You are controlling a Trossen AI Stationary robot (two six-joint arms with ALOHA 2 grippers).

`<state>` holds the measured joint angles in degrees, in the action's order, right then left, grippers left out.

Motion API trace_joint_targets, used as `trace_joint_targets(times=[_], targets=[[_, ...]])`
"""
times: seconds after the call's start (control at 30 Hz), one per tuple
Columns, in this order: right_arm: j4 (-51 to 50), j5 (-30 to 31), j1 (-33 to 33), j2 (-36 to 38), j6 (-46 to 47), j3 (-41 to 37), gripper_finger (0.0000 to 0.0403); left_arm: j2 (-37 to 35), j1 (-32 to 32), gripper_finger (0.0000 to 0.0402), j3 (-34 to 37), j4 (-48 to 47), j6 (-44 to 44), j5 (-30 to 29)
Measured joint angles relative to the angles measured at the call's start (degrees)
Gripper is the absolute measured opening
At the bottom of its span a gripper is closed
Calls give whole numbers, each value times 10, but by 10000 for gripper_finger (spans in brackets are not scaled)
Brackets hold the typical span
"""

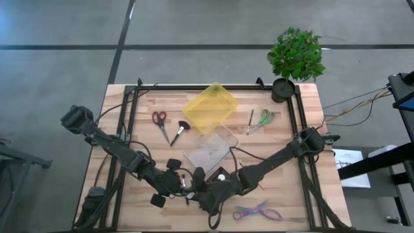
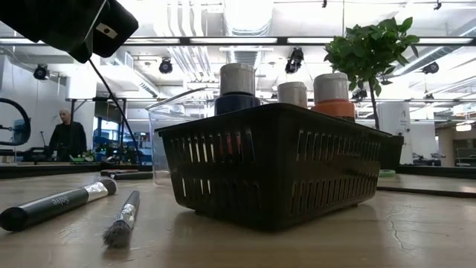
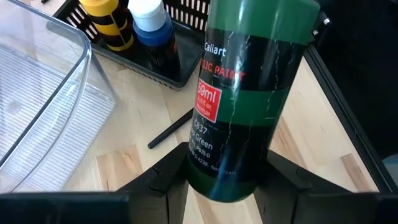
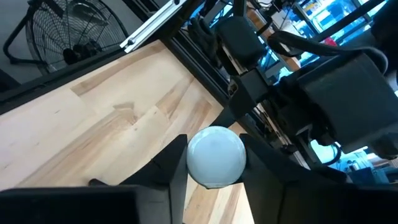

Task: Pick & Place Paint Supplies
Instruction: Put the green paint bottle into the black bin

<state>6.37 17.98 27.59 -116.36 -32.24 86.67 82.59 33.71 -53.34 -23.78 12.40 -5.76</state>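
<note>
Nearest the front edge of the wooden desk [image 1: 310, 129], both arms meet low over the boards. The left pincer [image 3: 227, 186] is clenched around the base of a green paint bottle [image 3: 249, 93], its fingers pressing the label from both sides. Facing it, the right pincer [image 4: 214, 177] has its two fingers against the sides of a round white cap [image 4: 216, 155]; the bottle beneath that cap is the same green one.

Just beyond, a black slotted basket [image 2: 275, 167] sits on the desk with three white-capped bottles standing in it, a dark blue one [image 2: 237, 93] and an orange-red one [image 2: 332, 97] among them. Two dark-handled brushes [image 2: 123, 216] lie on the boards beside the basket.

Farther back sit a clear plastic bin [image 1: 210, 152] and a yellow tray [image 1: 209, 108]. Red-handled scissors [image 1: 160, 123] and another brush [image 1: 179, 132] lie to one side, green-handled scissors [image 1: 263, 119] to the other. A potted plant [image 1: 294, 61] stands at the far corner.
</note>
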Motion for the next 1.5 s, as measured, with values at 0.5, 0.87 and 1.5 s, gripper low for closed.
trace_joint_targets(times=[0.5,0.87,1.5], targets=[[-3,0,6,0,-9,0,112,0,0,186,1,-15,-24,-3],[-26,3,15,16,12,1,112,-24,0,353,-1,-122,-2,-46],[-327,79,71,159,472,2,112,-174,-5,384,-11,-170,16,-329]])
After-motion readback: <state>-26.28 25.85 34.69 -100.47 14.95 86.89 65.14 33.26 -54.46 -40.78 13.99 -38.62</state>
